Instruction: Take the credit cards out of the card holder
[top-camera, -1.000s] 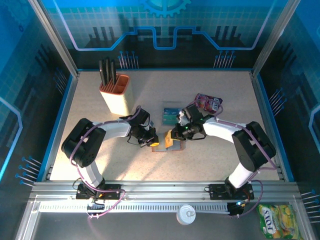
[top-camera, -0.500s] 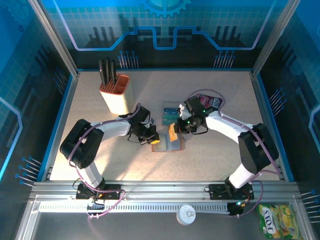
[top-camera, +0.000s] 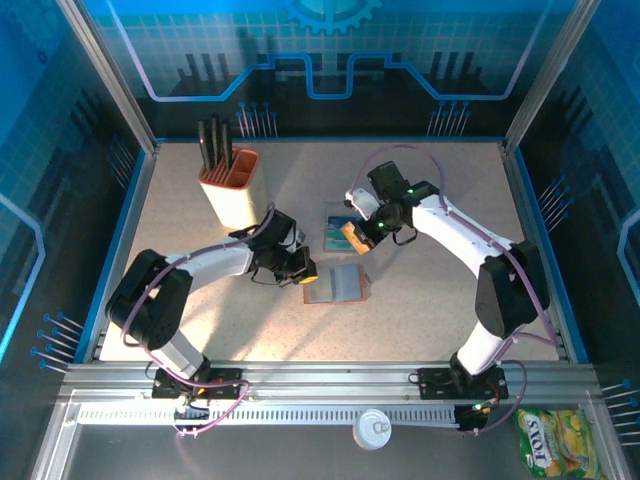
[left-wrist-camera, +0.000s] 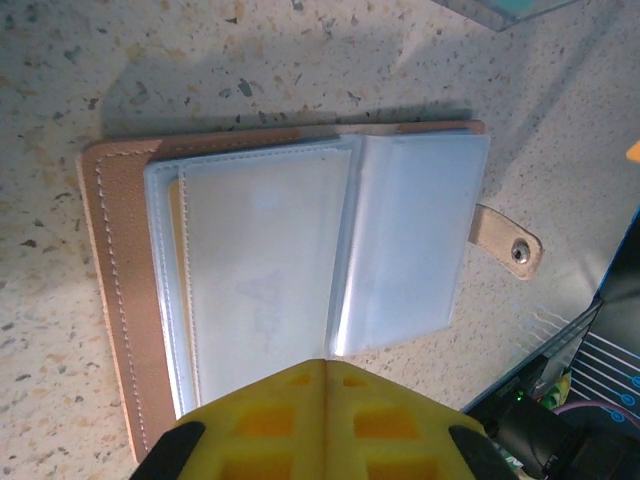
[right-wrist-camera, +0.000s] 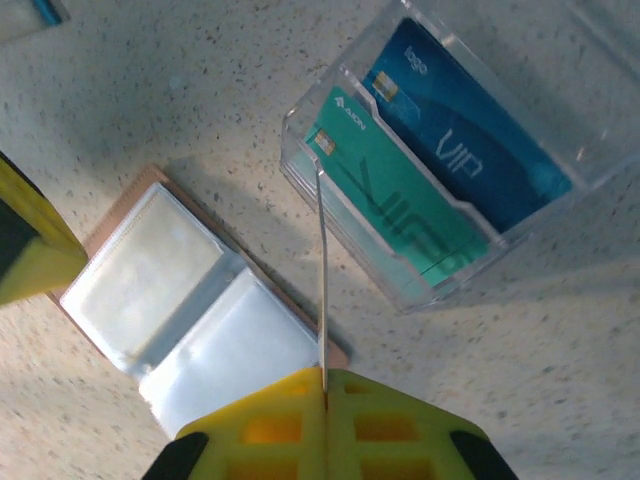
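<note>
Jaws: right gripper (right-wrist-camera: 323, 374) grasping a yellow-tan card (top-camera: 350, 238), 1 o'clock of the open card holder (left-wrist-camera: 270, 250); left gripper (left-wrist-camera: 325, 368) clenched above its 9 o'clock edge.

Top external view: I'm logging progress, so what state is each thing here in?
card holder: open, lying flat
yellow-tan card: out, held on edge
clear case: holds teal card and blue card
left gripper: shut, above the card holder's edge
right gripper: shut on the yellow-tan card
knife block: upright, knives in
</note>
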